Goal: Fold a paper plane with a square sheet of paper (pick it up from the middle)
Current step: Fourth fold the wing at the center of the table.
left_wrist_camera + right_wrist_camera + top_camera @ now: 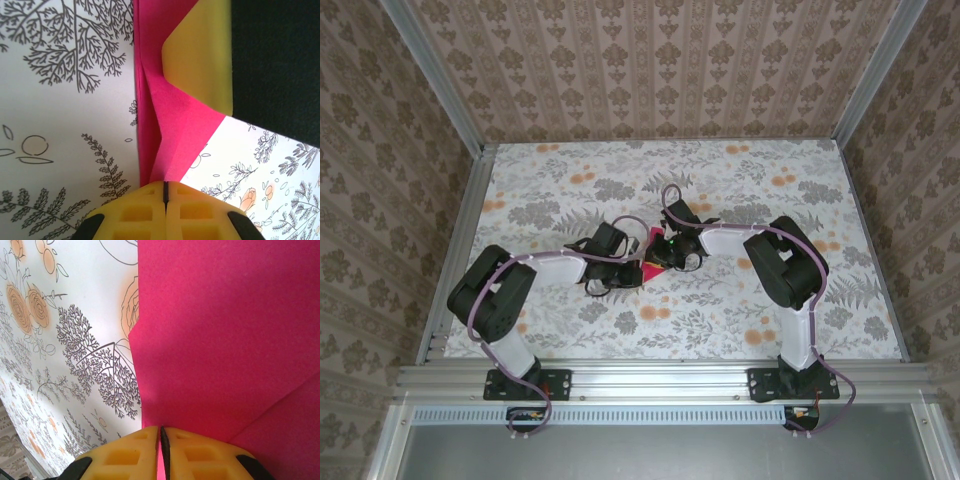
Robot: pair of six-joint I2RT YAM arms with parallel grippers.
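- Left gripper (630,268): seen from above, it reaches in from the left to the middle of the table. In the left wrist view (165,186) its two yellow fingers are pressed together with no gap. The near tip of the pink paper sheet (175,130) is pinched in their seam.
- Right gripper (672,256): it reaches in from the right and meets the left gripper at the table's middle. In the right wrist view (161,434) its yellow fingers are closed on the near edge of the sheet (225,340), with only a thin slit between them where the paper enters.
- Pink paper sheet (653,268): from above it appears as a small magenta patch held between the two grippers, near the centre of the table. In the left wrist view it is partly folded. A long straight edge runs along its left side, and creases converge towards the left gripper's fingers. The sheet widens away from them.
- Right gripper's finger (200,55): a rounded yellow pad lying over the far right part of the sheet, with the gripper's black body just to its right.
- Floral tablecloth (720,310): white, printed with grey ferns and orange flowers. It shows beneath and beside the paper in both wrist views.
- Surroundings: an aluminium frame (650,378) runs along the near edge, and patterned wallpaper (650,70) covers the walls.
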